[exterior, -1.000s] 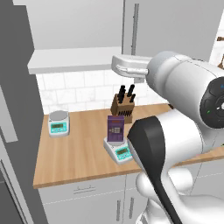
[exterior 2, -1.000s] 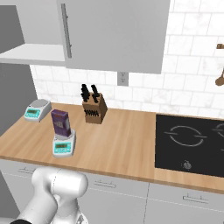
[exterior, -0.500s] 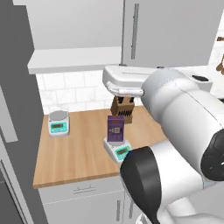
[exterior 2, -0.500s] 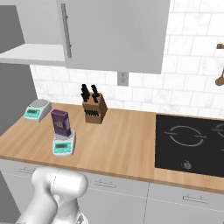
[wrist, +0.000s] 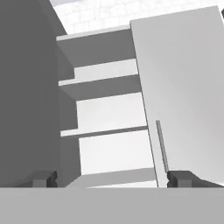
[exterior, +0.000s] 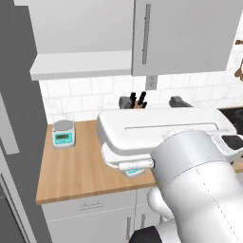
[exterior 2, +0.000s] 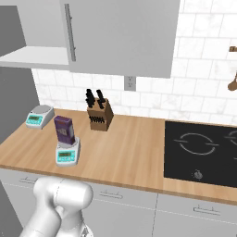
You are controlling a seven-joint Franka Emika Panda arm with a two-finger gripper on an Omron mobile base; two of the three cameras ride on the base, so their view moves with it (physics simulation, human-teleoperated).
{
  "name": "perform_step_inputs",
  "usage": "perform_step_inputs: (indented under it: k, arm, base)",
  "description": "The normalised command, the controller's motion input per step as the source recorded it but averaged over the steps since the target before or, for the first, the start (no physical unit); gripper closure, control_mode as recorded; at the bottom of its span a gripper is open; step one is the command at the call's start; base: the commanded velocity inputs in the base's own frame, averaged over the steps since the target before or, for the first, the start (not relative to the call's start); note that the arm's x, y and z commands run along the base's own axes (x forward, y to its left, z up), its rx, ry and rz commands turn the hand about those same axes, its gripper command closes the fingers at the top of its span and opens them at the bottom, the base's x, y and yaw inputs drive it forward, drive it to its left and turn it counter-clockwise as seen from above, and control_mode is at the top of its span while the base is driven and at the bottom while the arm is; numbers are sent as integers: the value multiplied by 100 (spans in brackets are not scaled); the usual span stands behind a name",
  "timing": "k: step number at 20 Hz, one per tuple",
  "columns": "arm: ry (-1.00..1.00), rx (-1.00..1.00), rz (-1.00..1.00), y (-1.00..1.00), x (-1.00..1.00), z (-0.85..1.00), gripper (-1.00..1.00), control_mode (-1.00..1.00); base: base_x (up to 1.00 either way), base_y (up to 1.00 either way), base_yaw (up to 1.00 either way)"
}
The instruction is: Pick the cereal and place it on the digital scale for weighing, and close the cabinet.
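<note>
While your gripper (wrist: 112, 179) hangs released before the open cabinet (wrist: 175, 87), the cereal (exterior 2: 64, 131) stands on the digital scale (exterior 2: 67, 154) near the desk's (exterior 2: 125, 152) front edge.

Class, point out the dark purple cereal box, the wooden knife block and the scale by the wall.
Dark purple cereal box (exterior 2: 64, 130), right base view, front face.
Wooden knife block (exterior 2: 100, 119), right base view, side.
White-grey scale by the wall (exterior 2: 39, 115), right base view, body.

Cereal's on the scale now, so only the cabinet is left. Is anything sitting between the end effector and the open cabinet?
Nothing visible does. In the hand view the end effector is open and empty, facing the cabinet, with clear space up to its bare shelves and the closed right door. The cereal stands on the scale down on the counter.
</note>
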Motion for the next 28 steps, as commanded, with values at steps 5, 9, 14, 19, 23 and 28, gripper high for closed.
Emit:
perform_step_inputs:
  k: [5, 9, 14, 19, 23, 28]
  arm:
    - [0, -6, 0, 47, -59, 0, -100, -100]
    - [0, -5, 0, 58, -27, 0, -100, -100]
    - [-2, -4, 0, 58, -25, 0, -100, -100]
    - [0, -5, 0, 60, -8, 0, -100, -100]
    - [0, -11, 0, 64, 14, 0, -100, -100]
    - [3, -12, 0, 57, 25, 0, -100, -100]
  base:
    - [0, 0, 0]
    - [0, 0, 0]
    - [0, 0, 0]
    - [0, 0, 0]
    - [0, 0, 0]
    - [0, 0, 0]
